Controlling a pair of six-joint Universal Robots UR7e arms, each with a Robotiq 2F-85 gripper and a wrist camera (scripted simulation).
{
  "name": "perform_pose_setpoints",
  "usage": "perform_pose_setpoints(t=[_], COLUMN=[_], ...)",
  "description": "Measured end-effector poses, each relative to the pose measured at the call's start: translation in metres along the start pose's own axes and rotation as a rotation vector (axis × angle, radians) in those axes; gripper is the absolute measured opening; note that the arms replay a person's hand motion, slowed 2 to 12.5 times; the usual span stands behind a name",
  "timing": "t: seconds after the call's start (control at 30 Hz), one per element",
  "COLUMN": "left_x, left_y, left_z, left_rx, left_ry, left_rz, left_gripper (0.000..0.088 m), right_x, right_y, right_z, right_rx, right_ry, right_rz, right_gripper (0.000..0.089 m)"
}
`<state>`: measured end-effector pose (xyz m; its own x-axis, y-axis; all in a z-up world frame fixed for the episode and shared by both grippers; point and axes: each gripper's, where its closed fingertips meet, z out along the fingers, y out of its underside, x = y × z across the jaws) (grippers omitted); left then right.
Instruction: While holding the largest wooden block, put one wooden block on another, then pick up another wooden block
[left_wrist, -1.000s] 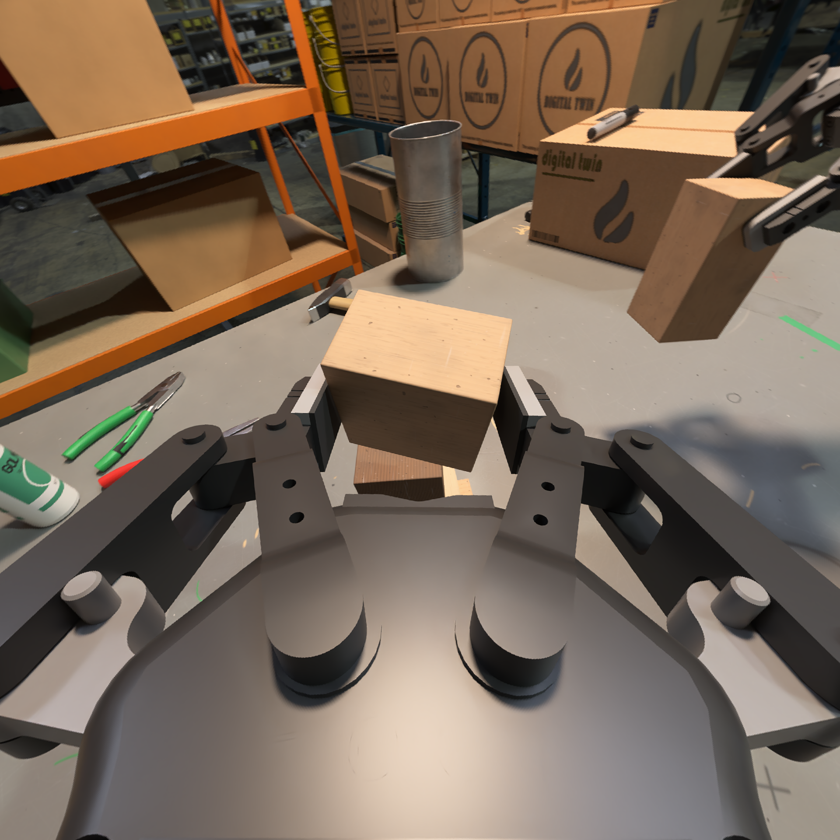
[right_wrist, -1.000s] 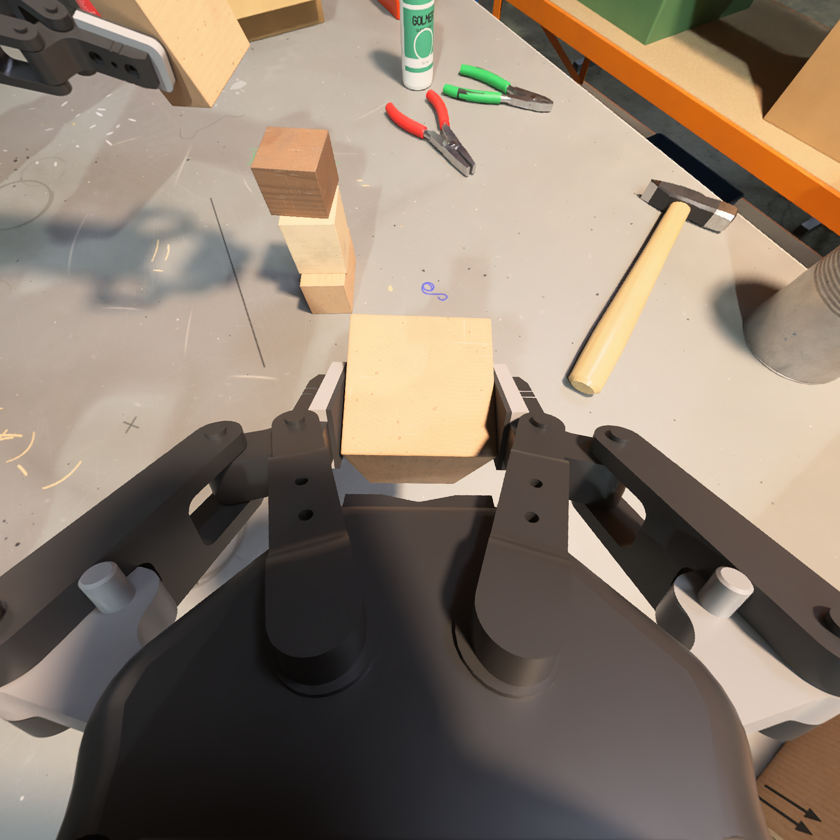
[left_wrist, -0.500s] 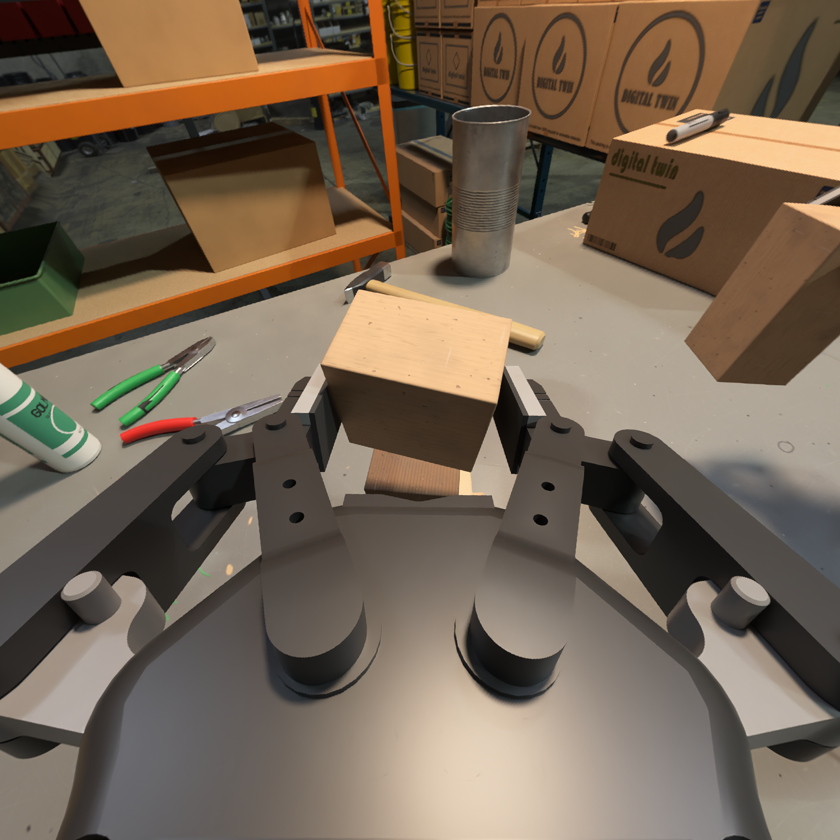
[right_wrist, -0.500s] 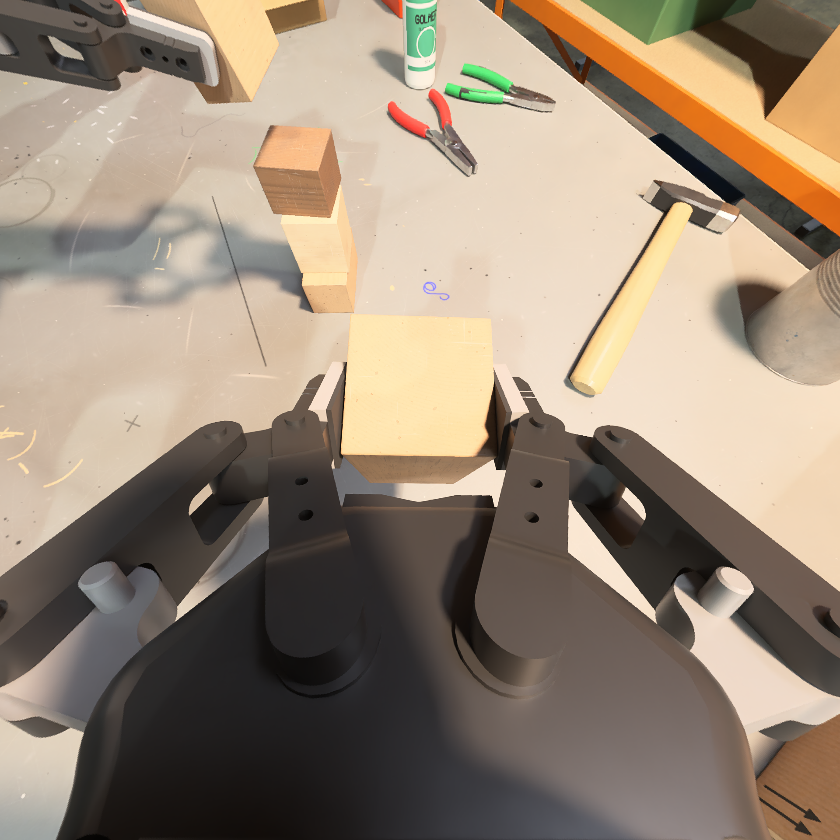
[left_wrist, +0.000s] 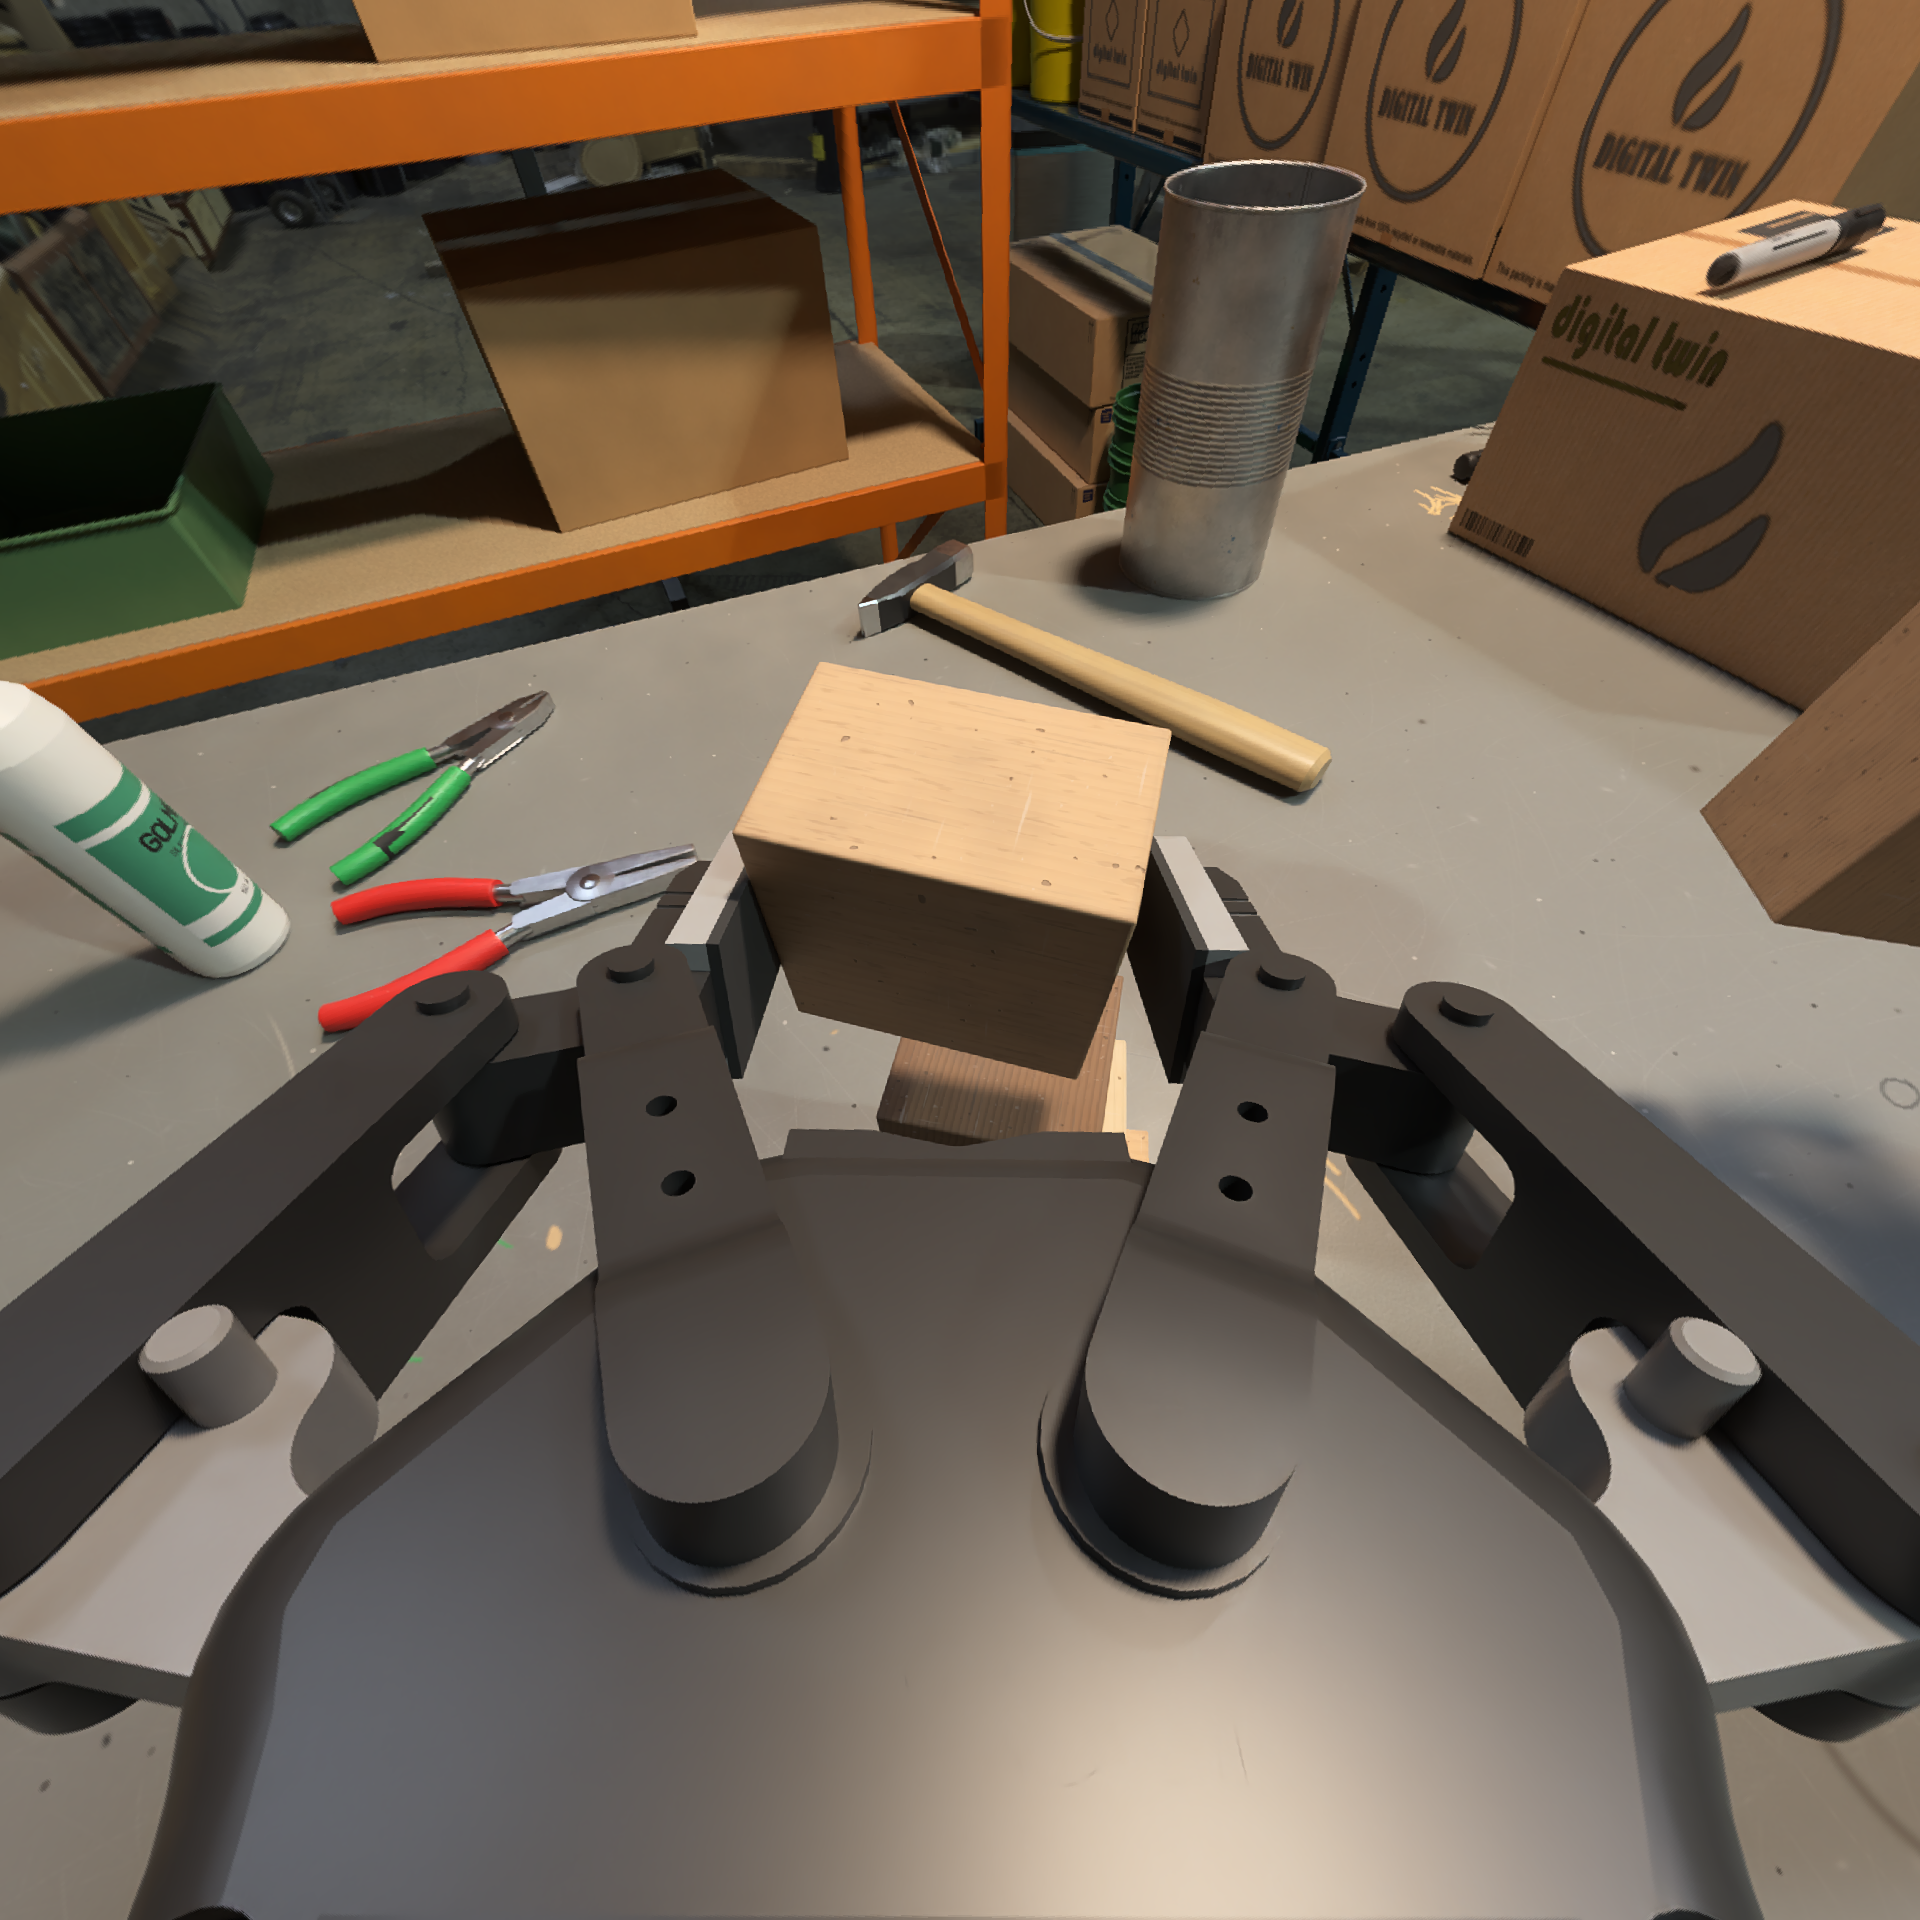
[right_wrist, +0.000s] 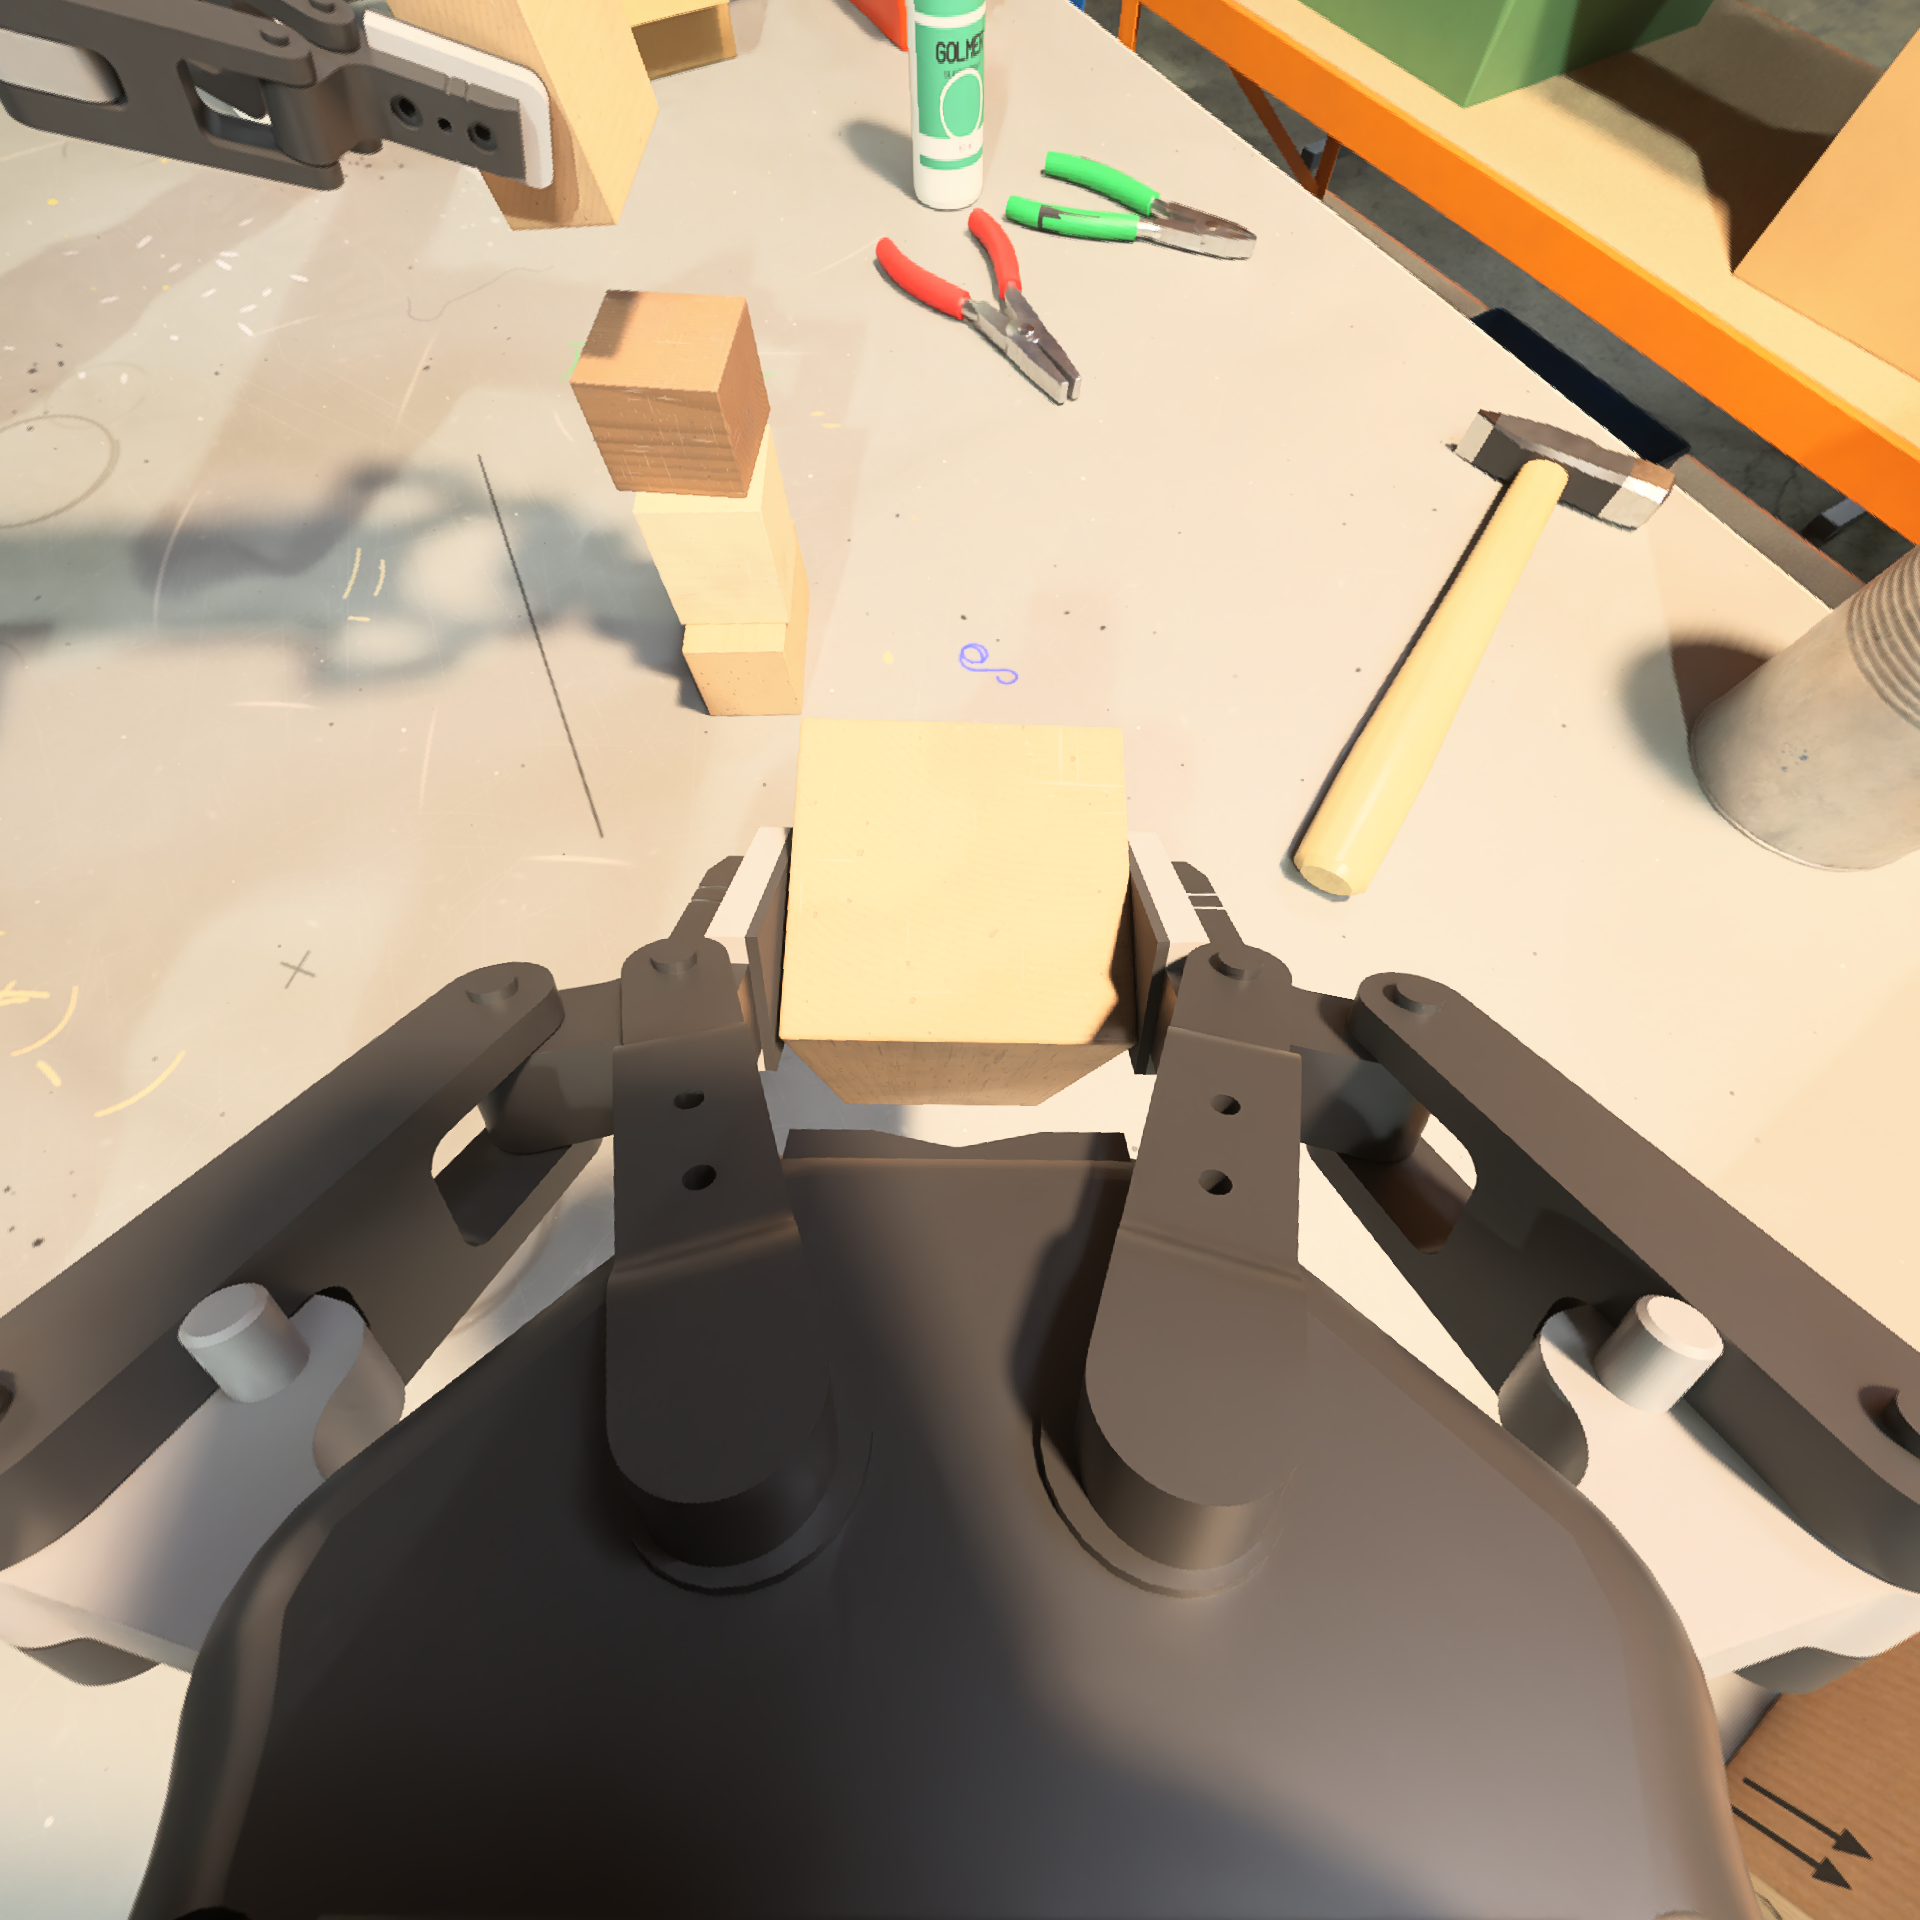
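Observation:
My left gripper (left_wrist: 951, 894) is shut on a large light wooden block (left_wrist: 951, 831), held in the air over a stack whose dark brown top block (left_wrist: 987, 1091) shows just below it. My right gripper (right_wrist: 958, 883) is shut on a pale wooden block (right_wrist: 956, 883) above the table. In the right wrist view the stack has three blocks: dark brown block (right_wrist: 670, 390), a pale block (right_wrist: 717, 551) and a small block (right_wrist: 743, 665). The left gripper (right_wrist: 520, 104) and its block (right_wrist: 582, 114) show at the top left, off to the stack's far side.
A hammer (left_wrist: 1122, 686), green pliers (left_wrist: 405, 790), red pliers (left_wrist: 468, 925) and a white-green bottle (left_wrist: 125, 831) lie on the grey table (left_wrist: 1558, 831). A metal cylinder (left_wrist: 1236, 384), a cardboard box (left_wrist: 1714, 436) with a marker and orange shelving (left_wrist: 520, 104) stand beyond.
My left gripper has moved with its block, closer to the stack in the right wrist view; the tools and hammer have shifted right in its own view. The right gripper has stayed still.

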<state>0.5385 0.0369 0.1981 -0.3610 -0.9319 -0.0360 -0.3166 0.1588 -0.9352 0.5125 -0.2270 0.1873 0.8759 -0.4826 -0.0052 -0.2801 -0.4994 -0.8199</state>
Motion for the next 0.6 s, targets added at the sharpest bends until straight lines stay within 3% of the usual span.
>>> perform_pose_setpoints(t=[0.6], left_x=[0.0012], left_y=[0.0080], left_z=[0.0057], left_rx=[-0.029], left_ry=[-0.032], left_rz=[0.026], left_gripper=[0.0589], right_x=[0.0043], right_y=[0.0016], right_z=[-0.0040], right_rx=[0.012], right_ry=[0.005], right_rz=[0.013], right_gripper=[0.0501])
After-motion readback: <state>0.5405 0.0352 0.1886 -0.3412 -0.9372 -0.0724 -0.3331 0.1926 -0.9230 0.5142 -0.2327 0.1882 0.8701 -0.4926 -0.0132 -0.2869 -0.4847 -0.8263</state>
